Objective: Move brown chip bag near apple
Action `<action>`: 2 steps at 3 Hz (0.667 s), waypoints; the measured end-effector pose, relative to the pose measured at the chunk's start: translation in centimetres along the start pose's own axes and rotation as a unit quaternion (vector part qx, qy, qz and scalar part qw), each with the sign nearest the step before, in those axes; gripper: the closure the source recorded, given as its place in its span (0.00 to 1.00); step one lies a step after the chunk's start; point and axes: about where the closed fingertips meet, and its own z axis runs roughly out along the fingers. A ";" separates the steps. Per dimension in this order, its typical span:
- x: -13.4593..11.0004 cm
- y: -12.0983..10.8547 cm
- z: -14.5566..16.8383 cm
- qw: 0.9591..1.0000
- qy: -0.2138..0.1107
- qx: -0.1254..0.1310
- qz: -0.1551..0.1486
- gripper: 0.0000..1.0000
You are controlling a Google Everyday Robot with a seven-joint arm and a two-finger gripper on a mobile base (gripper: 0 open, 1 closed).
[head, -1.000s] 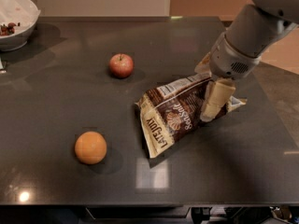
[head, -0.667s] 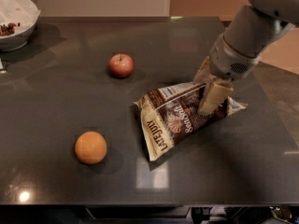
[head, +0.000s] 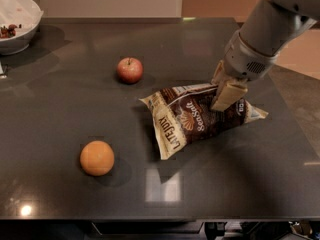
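Note:
The brown chip bag (head: 187, 121) lies crinkled on the dark table, right of centre, with "Late July" and "Sea Salt" lettering facing up. My gripper (head: 223, 90) comes down from the upper right and is shut on the bag's upper right edge, with the cream fingers (head: 228, 95) pinching it. The bag's right part looks slightly raised. The apple (head: 130, 70), small and red, sits on the table up and to the left of the bag, a short way from its nearest corner.
An orange fruit (head: 97, 158) sits at the front left of the table (head: 60, 109). A white bowl (head: 15, 26) with dark bits stands at the far left corner. The table's front edge runs along the bottom and its right edge is just beyond the bag.
My gripper has closed on the bag's edge. The bag has shifted slightly left toward the apple. The apple and the orange have not moved.

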 end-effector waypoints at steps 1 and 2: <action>-0.6 -1.9 -1.0 1.000 -0.008 0.016 0.004 1.00; -1.3 -4.8 -1.7 0.999 -0.014 0.034 0.015 1.00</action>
